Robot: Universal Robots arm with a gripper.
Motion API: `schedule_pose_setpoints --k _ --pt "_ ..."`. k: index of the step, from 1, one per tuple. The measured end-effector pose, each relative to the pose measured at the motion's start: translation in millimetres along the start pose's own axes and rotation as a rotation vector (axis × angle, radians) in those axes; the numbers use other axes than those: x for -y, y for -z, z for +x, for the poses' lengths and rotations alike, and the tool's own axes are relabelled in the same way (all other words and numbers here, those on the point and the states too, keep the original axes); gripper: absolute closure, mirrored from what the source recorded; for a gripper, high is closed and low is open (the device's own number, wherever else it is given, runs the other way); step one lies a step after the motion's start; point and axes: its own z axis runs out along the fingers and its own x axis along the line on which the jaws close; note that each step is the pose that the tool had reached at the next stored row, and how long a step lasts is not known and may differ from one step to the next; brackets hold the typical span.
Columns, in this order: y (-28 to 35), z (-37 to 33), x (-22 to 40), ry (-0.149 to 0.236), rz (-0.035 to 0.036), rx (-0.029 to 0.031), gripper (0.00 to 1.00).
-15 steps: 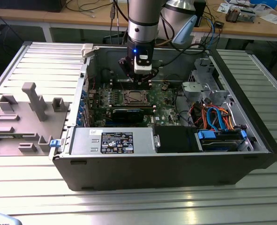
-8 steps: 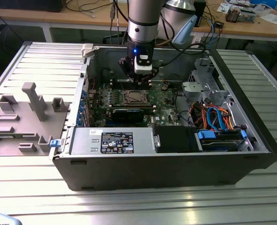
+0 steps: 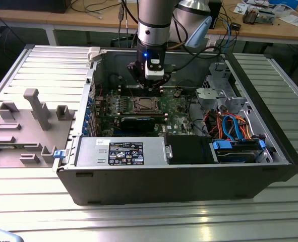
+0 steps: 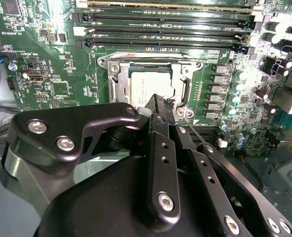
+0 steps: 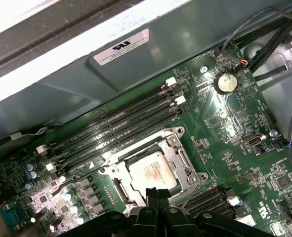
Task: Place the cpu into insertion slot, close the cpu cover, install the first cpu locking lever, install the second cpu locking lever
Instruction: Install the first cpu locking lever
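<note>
Cpu [image 3: 145, 105] seated under cover [image 4: 117, 89], centre of exterior view; judged light, stiff, fragile: hold by edges only. Gripper [image 4: 158, 104] closed, apparently empty, at cover's edge.

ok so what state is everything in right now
cpu: lying flat, framed by the cpu cover
cpu cover: down over the cpu
gripper: shut, tips at the cover's edge
memory slots: one holds a module, others in view empty
computer case: side open
</note>
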Motion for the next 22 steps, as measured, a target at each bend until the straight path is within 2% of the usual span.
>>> schedule_pose_setpoints --k 22 --pt "0.0 0.0 0.0 0.036 0.0006 0.0007 0.89"
